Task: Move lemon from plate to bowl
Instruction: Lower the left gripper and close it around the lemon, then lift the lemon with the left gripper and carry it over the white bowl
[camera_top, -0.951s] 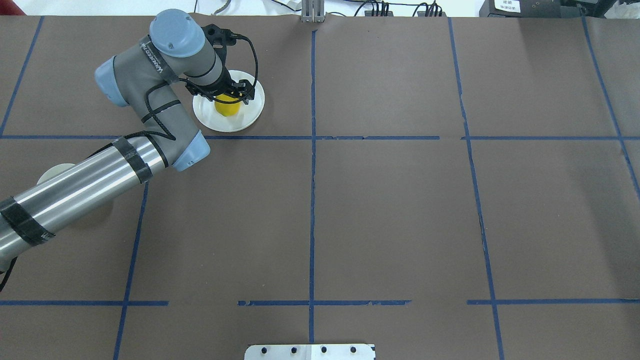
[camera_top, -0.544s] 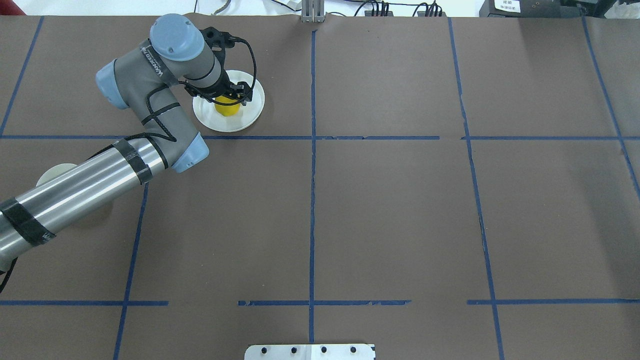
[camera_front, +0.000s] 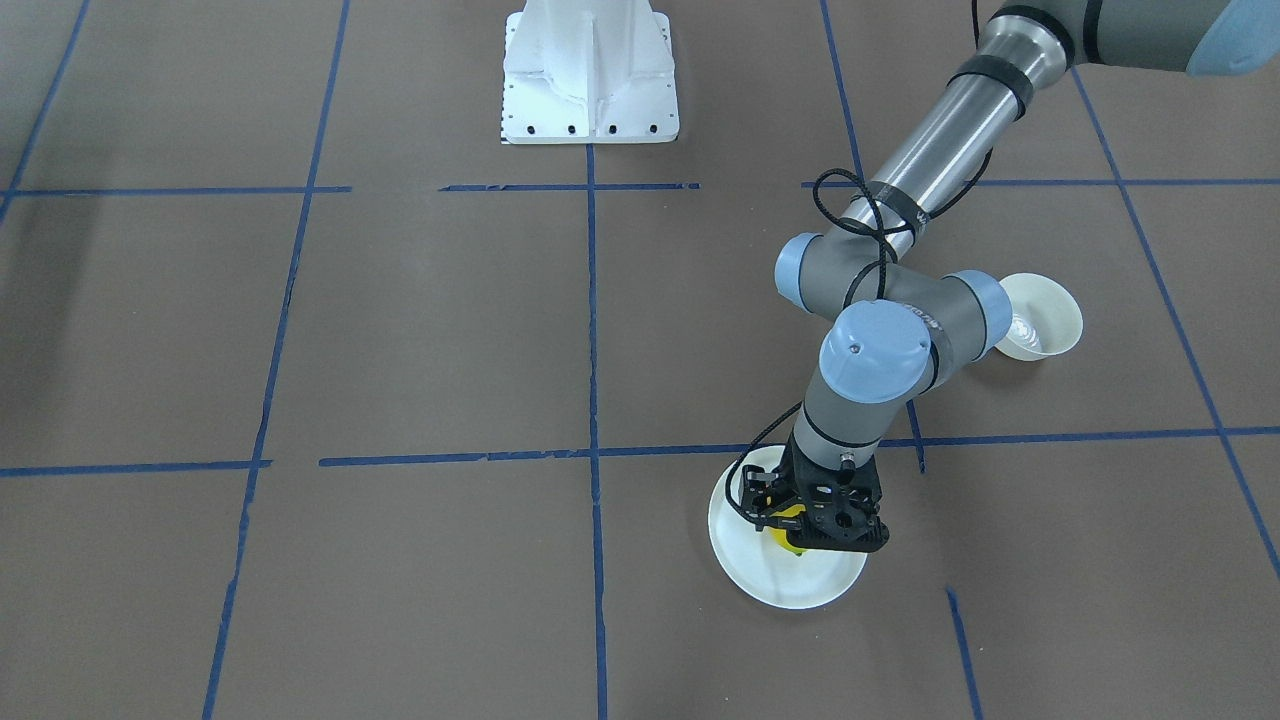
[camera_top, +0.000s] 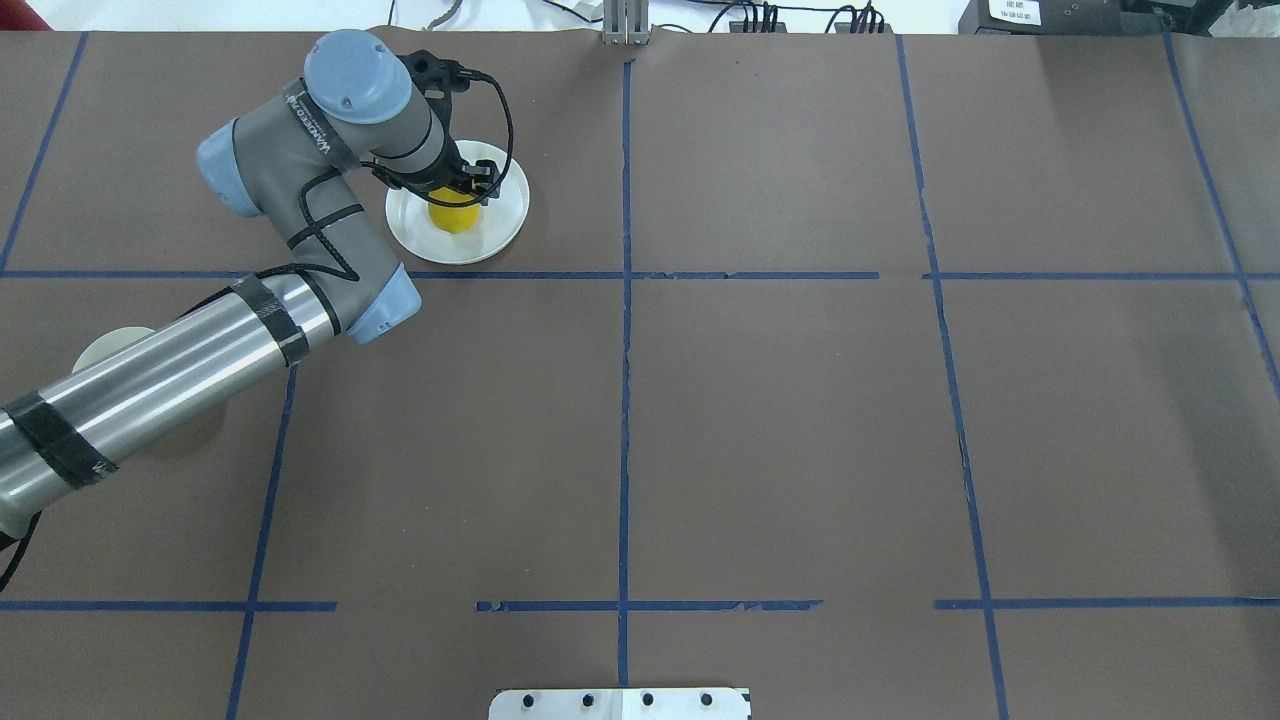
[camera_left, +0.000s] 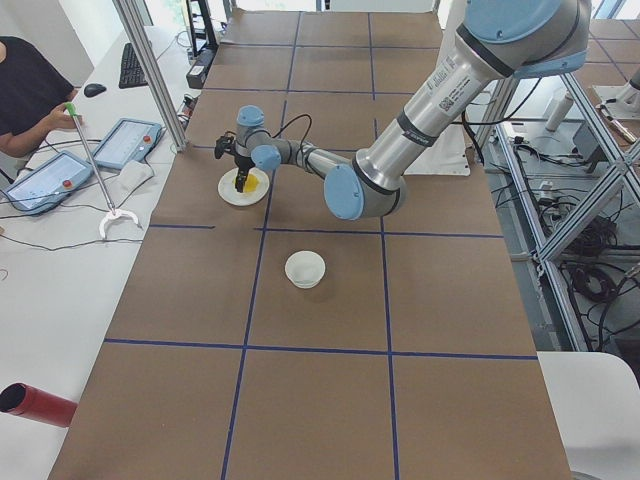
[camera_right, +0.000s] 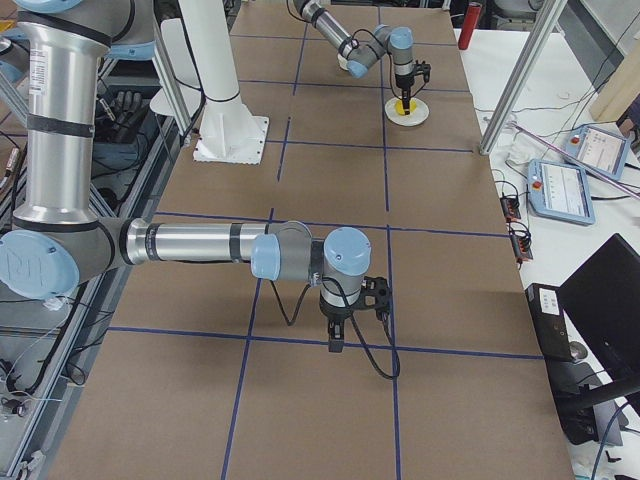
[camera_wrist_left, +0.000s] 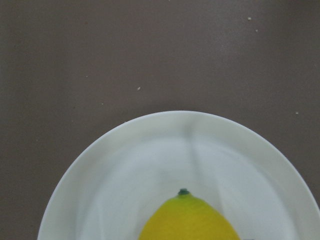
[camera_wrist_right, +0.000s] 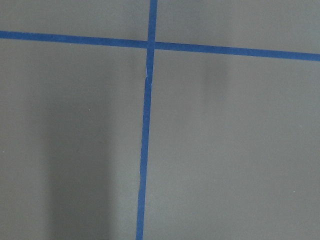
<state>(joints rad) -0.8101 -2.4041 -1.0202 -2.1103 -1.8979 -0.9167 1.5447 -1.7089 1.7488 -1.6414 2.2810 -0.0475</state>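
Observation:
The yellow lemon (camera_top: 452, 217) lies on the flat white plate (camera_top: 503, 232) at the far left of the table. My left gripper (camera_top: 466, 194) is low over the plate, its jaws open on either side of the lemon (camera_front: 790, 521); I see no grip. The left wrist view shows the lemon (camera_wrist_left: 187, 220) with its greenish tip close below, on the plate (camera_wrist_left: 100, 175). The small cream bowl (camera_front: 1042, 318) stands empty nearer the robot, partly hidden under the left forearm in the overhead view (camera_top: 98, 347). My right gripper (camera_right: 336, 343) hangs over bare table; I cannot tell whether it is open or shut.
Blue tape lines (camera_top: 624, 300) grid the brown table. The white robot pedestal (camera_front: 590, 70) stands at the table's near side. An aluminium post (camera_right: 510, 75) and operator tablets (camera_right: 560, 185) stand beyond the far edge. A red cylinder (camera_left: 35, 405) lies off the table.
The left arm has shifted slightly and the gripper has sunk lower around the lemon. The lemon and the plate have not moved.

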